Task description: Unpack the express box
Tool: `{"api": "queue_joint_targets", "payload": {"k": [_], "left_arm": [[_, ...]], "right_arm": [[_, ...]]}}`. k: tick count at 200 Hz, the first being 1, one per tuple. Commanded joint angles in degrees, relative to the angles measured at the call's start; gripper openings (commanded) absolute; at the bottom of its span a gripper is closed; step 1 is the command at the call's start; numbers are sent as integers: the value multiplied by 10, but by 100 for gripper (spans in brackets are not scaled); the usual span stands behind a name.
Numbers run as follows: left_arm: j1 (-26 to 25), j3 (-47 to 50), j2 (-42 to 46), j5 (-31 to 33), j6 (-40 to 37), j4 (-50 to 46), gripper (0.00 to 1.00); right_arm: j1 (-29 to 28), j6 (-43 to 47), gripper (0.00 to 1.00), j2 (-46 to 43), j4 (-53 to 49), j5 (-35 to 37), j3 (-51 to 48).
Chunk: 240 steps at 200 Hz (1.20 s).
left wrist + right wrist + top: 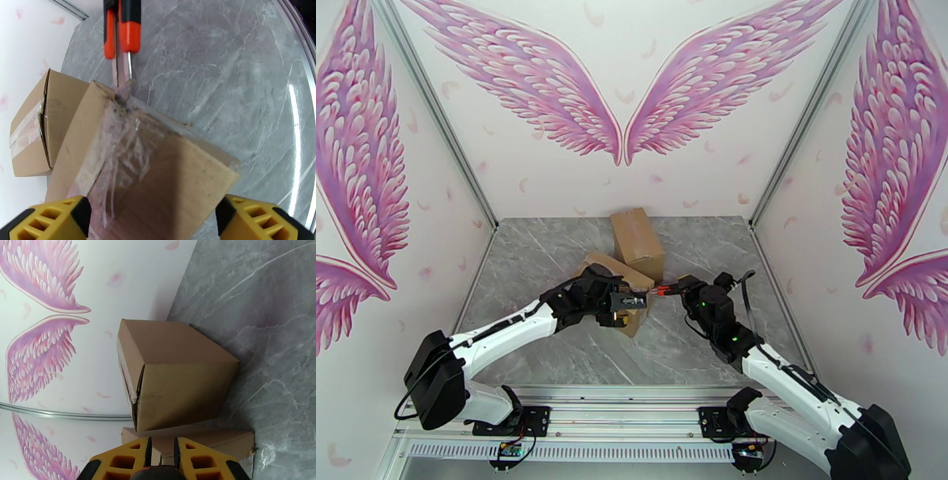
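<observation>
Cardboard boxes sit mid-table in the top view: the near box (620, 288) at frame centre under the left gripper (626, 301), the far box (637, 241) just above it. The right gripper (687, 286) holds an orange-handled knife (661, 291) toward the near box.

Left wrist: spread yellow fingers (55, 219) flank the taped near box (146, 173); the knife (122, 35) tip touches its upper corner.

Right wrist: fingers (126, 459) pinch the knife handle (160, 473) at bottom; the far box (173, 378) fills the centre.

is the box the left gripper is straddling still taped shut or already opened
Still taped shut: clear tape covers the near box's seam, with the cutter at its far edge.
</observation>
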<state>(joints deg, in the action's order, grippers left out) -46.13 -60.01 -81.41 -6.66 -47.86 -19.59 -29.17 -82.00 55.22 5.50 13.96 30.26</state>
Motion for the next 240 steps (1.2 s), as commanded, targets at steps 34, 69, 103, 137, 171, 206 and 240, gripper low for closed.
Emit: {"api": "queue_joint_targets", "payload": {"k": [34,69,103,137,171,206,240], "left_arm": [[4,-2,24,-25,-25,51,88],[3,-6,9,-21,-46,48,88],[4,-12,-3,-20,-48,51,88],[6,-23,-18,1,-15,76,88],[9,-38,-32,28,24,93,88],[10,-44,-38,42,47,86,87],[12,-40,-36,47,61,89,87]], "right_arm": [[-4,-36,0,10,-23,-82,0],[0,-47,0,12,-14,-90,-4],[0,-36,0,5,-18,-85,2],[0,0,0,9,-27,-102,25],[1,8,0,11,-24,-121,28],[-1,-3,0,2,-19,-131,22],[-2,18,0,-5,-44,-129,29]]}}
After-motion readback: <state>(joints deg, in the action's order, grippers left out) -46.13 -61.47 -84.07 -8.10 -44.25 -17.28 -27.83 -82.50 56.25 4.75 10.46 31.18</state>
